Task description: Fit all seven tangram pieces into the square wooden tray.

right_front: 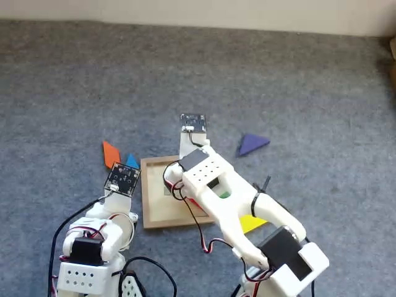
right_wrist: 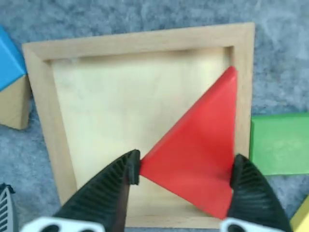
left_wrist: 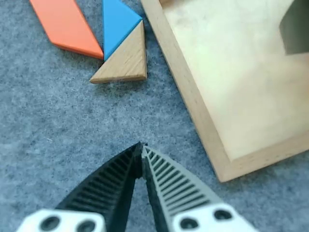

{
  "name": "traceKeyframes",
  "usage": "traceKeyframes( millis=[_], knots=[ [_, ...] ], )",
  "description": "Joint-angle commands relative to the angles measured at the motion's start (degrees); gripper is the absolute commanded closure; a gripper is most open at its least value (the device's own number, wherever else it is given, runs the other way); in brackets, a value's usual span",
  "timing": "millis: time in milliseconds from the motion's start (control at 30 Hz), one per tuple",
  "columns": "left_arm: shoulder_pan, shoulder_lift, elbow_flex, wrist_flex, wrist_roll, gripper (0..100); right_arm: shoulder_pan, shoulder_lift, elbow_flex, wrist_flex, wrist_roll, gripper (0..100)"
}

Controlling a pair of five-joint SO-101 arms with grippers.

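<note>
Right claw (right_wrist: 186,162): opening across red triangle (right_wrist: 203,140), down inside tray (right_wrist: 140,41). Long edge along the wall nearest green piece (right_wrist: 277,142), short sides slanting across the floor. Left claw (left_wrist: 142,147): shut, empty, outside tray.

1. There's the left arm (right_front: 99,238): white printed shell, black servo block, black and red cables looping out.
2. Now the right arm (right_front: 238,207): white as well, dotted with small holes, a black cable tie round it, a black motor near its base.
3. On to the left tool (left_wrist: 142,147): one black ribbed finger, one grey, on white mounts with dark screw holes.
4. And the right tool (right_wrist: 183,166): black ribbed fingers on white mounts.
</note>
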Motion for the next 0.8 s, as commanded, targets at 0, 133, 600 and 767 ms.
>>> traceKeyframes(
  millis=[0,133,600,767],
  knots=[
    [-0.4,-3.3,1.1,0.7,0.1,99,-0.5,-0.3,-2.0,-0.6,0.9,65.6],
    [-0.4,-3.3,1.1,0.7,0.1,99,-0.5,-0.7,-2.2,0.7,6.8,65.6],
    [-0.4,-3.3,1.1,0.7,0.1,99,4.2,-9.0,-6.1,5.2,20.7,92.8],
    [-0.4,-3.3,1.1,0.7,0.1,99,3.4,-5.8,-1.7,0.7,22.7,99.5]
  ],
)
